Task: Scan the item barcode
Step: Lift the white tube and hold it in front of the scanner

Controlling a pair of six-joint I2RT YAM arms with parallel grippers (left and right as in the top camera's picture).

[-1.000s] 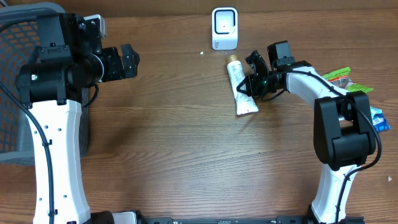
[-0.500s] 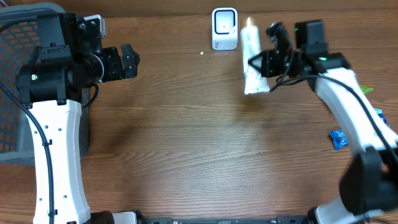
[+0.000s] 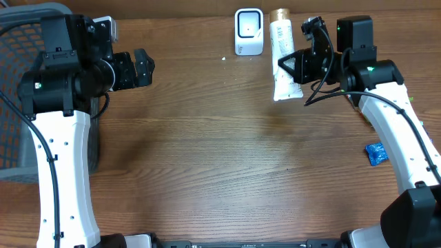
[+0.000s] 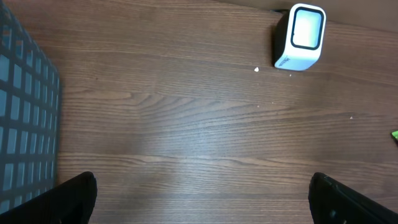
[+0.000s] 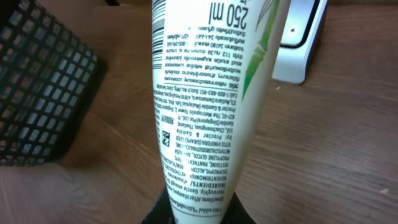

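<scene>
The item is a white tube (image 3: pixel 282 58) with a tan cap and black print, held in the air at the back of the table, just right of the white scanner (image 3: pixel 249 31). My right gripper (image 3: pixel 295 67) is shut on the tube's middle. In the right wrist view the tube (image 5: pixel 211 99) fills the middle, printed side facing the camera, a barcode at its top left, and the scanner (image 5: pixel 301 43) stands behind it. My left gripper (image 3: pixel 145 67) hangs open over the left of the table, nothing between its fingers (image 4: pixel 74 196). The scanner (image 4: pixel 301 36) shows far ahead.
A dark mesh basket (image 3: pixel 21 41) stands at the left edge, seen also as a basket (image 5: pixel 43 93) in the right wrist view. A blue packet (image 3: pixel 376 153) lies at the right.
My right gripper lifted the tube off the table and carried it back beside the scanner. The left arm has stayed put.
</scene>
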